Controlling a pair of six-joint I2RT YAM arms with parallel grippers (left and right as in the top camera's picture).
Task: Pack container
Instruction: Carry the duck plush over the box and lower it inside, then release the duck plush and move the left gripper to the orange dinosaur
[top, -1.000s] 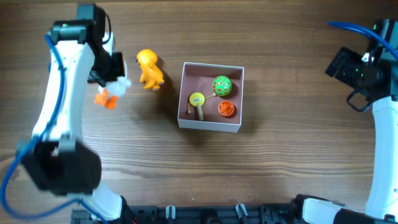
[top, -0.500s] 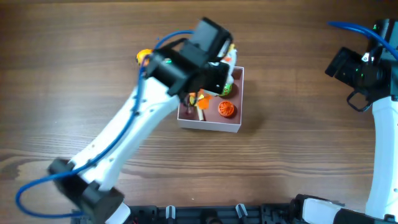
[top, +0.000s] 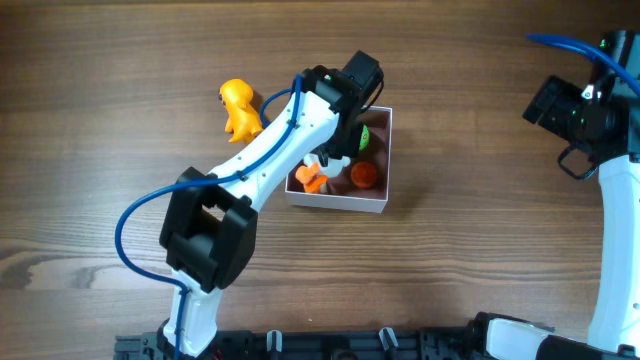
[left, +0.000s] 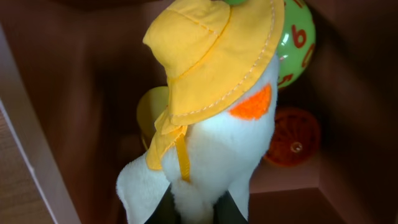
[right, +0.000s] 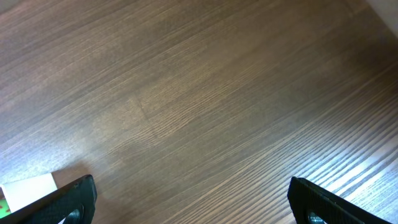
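Note:
The container (top: 376, 207) is a square white box with a dusty-pink inside at the table's middle. My left gripper (top: 330, 160) reaches into it, shut on a white plush duck with a yellow hat and orange bill (left: 217, 124); its orange feet (top: 314, 181) show in the overhead view. Inside the container (left: 37, 168) lie a green ball with orange marks (left: 297, 37), an orange ball (left: 293, 135) and a yellow toy (left: 151, 109), partly hidden. My right gripper (right: 189, 202) is open and empty over bare wood at the far right (top: 585, 120).
A yellow-orange toy figure (top: 239, 110) stands on the wood left of the container. A white corner of the container (right: 28, 190) shows at the lower left of the right wrist view.
My left arm carried the plush duck from the table's left side over to the container and lowered it inside. The right arm has not moved.

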